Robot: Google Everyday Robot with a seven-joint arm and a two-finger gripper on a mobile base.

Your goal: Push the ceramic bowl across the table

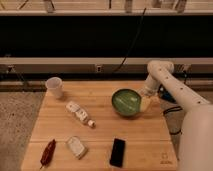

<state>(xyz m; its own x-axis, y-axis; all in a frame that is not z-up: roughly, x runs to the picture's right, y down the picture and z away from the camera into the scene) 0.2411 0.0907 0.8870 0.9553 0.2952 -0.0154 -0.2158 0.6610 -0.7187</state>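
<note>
The green ceramic bowl sits on the right half of the light wooden table, towards the back. My gripper is at the bowl's right rim, right against it, at the end of the white arm that reaches in from the right. The bowl looks empty inside.
A small white cup stands at the back left. A small white bottle lies left of centre. A red packet, a white wrapped item and a black phone lie along the front. A dark logo mark is at the front right corner.
</note>
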